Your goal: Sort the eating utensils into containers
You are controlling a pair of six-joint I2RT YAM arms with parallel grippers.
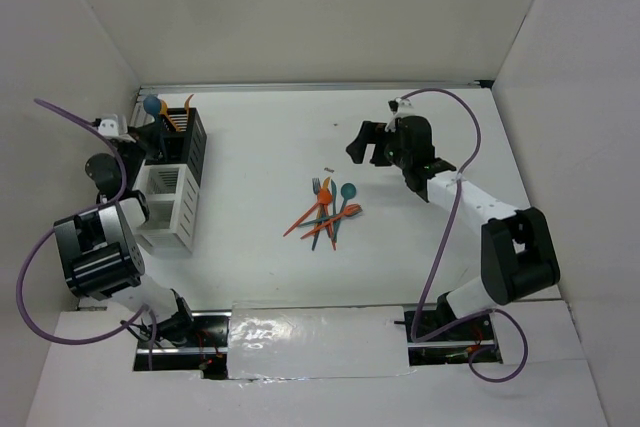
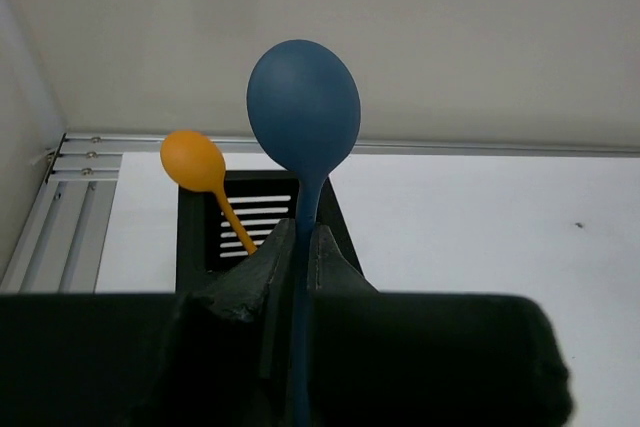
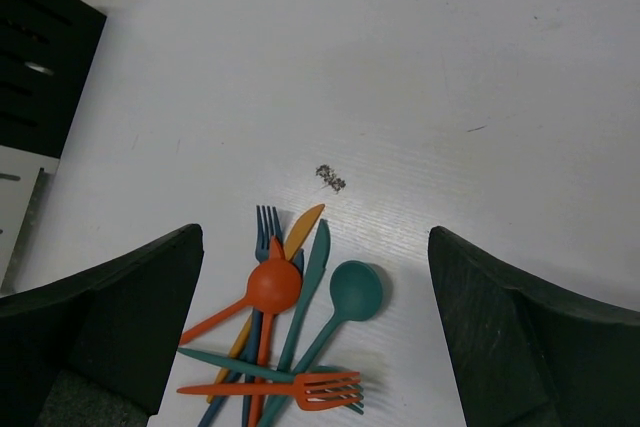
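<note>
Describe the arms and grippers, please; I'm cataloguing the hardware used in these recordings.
The left arm and right arm have white links joined by chunky black joint housings. A purple left cable and a purple right cable loop loosely along them. The left gripper and right gripper are matte black with broad, wedge-shaped fingers. No markings are legible.

No readable text, labels or numbers anywhere.

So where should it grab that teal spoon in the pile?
Probably the neck just below its bowl, from above. The teal spoon lies flat at the edge of the pile, bowl end clear, while its lower handle crosses others. The open right gripper hangs beyond it.
</note>
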